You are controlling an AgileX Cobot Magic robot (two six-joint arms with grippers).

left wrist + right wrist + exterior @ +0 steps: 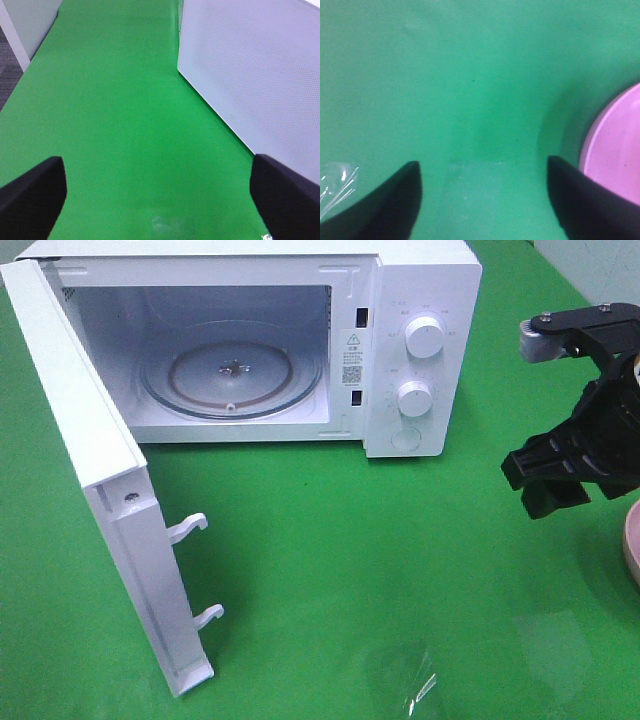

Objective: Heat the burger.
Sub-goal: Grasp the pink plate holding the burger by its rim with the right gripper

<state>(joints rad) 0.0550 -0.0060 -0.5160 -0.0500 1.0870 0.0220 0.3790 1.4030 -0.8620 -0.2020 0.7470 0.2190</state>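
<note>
The burger is out of view in every frame. Only the edge of its pink plate (pixel 632 545) shows at the right border of the high view, and it also shows in the right wrist view (pixel 615 150). My right gripper (pixel 560 475) hangs above the mat just left of the plate, open and empty; its dark fingertips (pixel 390 205) frame bare green mat. My left gripper (pixel 160 200) is open and empty over green mat beside the microwave's outer wall (pixel 255 70); it is not in the high view.
A white microwave (pixel 420 340) stands at the back with its door (pixel 90 490) swung open toward the front left, glass turntable (pixel 232 370) bare inside. A scrap of clear film (pixel 420 685) lies on the green mat near the front.
</note>
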